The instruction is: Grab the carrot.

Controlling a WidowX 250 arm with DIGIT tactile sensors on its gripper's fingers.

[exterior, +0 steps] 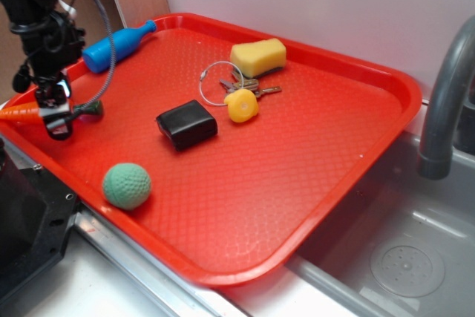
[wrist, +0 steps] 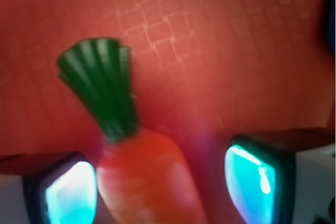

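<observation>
The carrot (exterior: 21,113) lies at the left rim of the red tray (exterior: 297,183), its orange tip pointing left and its dark green stem (exterior: 92,109) pointing right. My gripper (exterior: 58,116) is down over its middle. In the wrist view the carrot (wrist: 147,177) sits between the two fingers of the gripper (wrist: 160,184). The left pad (wrist: 71,195) is against the orange body, while a gap of red tray shows between the carrot and the right pad (wrist: 252,177). The gripper is open around the carrot.
On the tray are a blue toy bottle (exterior: 119,44) at the back left, a yellow sponge (exterior: 257,57), keys with a yellow fob (exterior: 242,105), a black block (exterior: 186,125) and a green ball (exterior: 126,185). A grey faucet (exterior: 445,102) and sink (exterior: 401,257) stand to the right.
</observation>
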